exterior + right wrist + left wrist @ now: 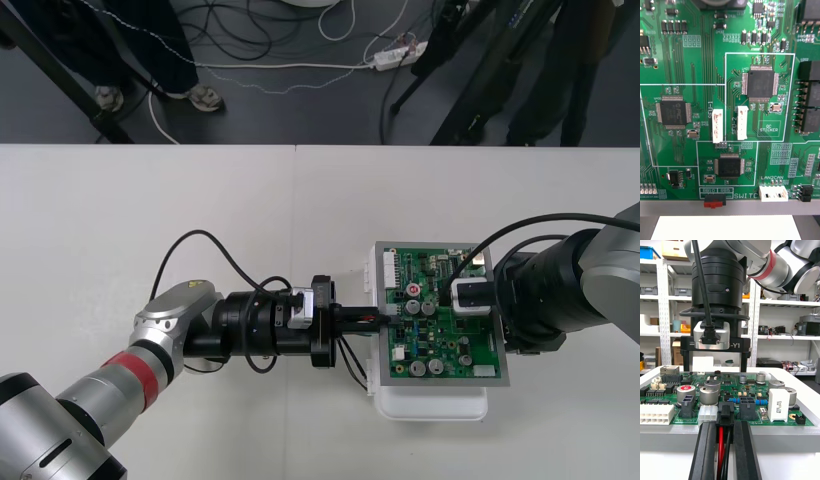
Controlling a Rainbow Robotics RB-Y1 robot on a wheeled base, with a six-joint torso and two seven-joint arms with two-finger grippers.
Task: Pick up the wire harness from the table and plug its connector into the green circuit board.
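Pinching the wire harness (720, 452) between the left gripper (725, 426) fingers (707, 453), red and black wires, small black plug (725, 413) just past the fingertips at the green circuit board (470, 352) edge; right gripper (715, 367) spread wide beside the board.

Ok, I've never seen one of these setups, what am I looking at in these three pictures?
It's a two-armed robot. One picture looks down on a table; two come from cameras on its wrists. On the table sits a green circuit board on a white base. The left gripper, at the board's edge, is shut on a wire harness, its black plug against the board; whether it's seated, I can't tell. The right gripper hangs open beside the board.
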